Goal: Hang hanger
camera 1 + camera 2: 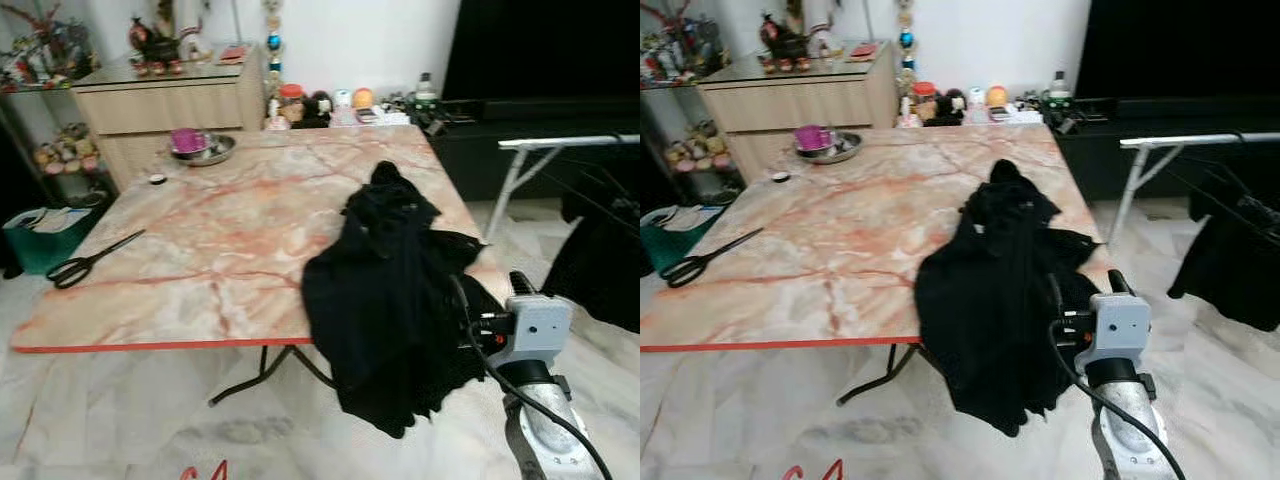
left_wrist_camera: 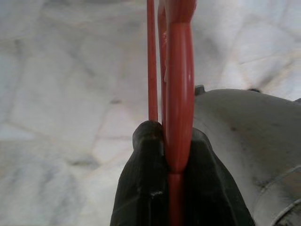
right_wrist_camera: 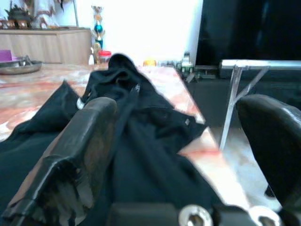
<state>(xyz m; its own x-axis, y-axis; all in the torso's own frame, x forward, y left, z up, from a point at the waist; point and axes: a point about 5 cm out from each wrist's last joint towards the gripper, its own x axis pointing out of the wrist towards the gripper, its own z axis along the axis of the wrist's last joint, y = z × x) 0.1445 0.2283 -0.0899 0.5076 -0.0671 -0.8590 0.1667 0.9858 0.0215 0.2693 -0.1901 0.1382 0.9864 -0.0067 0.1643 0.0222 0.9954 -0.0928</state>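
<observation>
On the pink marble-patterned table (image 1: 200, 260), a crumpled black garment (image 1: 395, 300) is draped over the near right edge, beside the right gripper (image 1: 500, 300). Black-handled scissors (image 1: 90, 260) are seen at the left. Left wrist view: red plastic hanger (image 2: 178, 94) is pinched by left gripper (image 2: 171, 188). Right wrist view: fingers (image 3: 80, 160) are spread wide before the garment.

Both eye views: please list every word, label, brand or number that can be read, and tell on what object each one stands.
No text can be read.
Jar with the red lid behind the marble table: any label is too blurred.
Bottle by the dark cabinet: too small to read.
Right gripper housing: no marking visible.
</observation>
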